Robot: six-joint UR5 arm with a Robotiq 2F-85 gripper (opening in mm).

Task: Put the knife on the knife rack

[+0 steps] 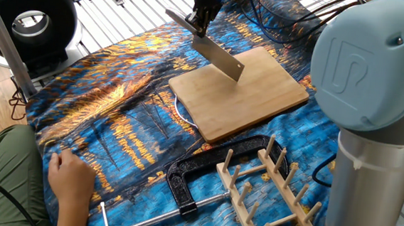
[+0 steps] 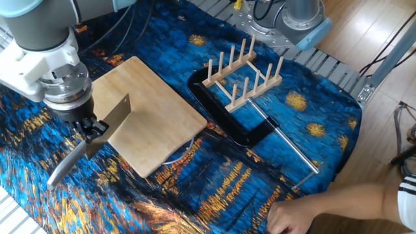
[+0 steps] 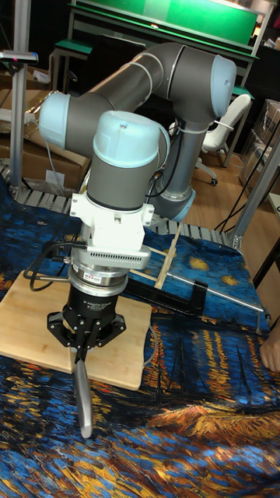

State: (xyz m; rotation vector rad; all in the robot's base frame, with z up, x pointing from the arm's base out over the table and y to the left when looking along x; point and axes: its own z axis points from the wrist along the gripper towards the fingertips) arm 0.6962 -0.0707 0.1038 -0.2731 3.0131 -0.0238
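Observation:
My gripper (image 1: 199, 26) is shut on the knife (image 1: 220, 57) where blade meets handle, holding it in the air over the far edge of the bamboo cutting board (image 1: 249, 95). The broad silvery blade (image 2: 117, 113) slants above the board and the grey handle (image 2: 65, 166) sticks out past the gripper (image 2: 91, 130) over the cloth. In the tall view the handle (image 3: 83, 397) hangs below the gripper (image 3: 82, 342) and the blade is hidden. The knife rack (image 1: 268, 189) of light-wood pegs stands empty beyond the board (image 2: 244, 75), well away from the knife.
A black C-clamp (image 1: 198, 171) (image 2: 227, 123) lies between board and rack. A person's hand (image 1: 69, 178) rests on the blue-and-orange cloth near the table edge (image 2: 305, 214). A black ring-shaped device (image 1: 27, 15) stands off the table. The arm's large grey joint (image 1: 377, 61) fills the right foreground.

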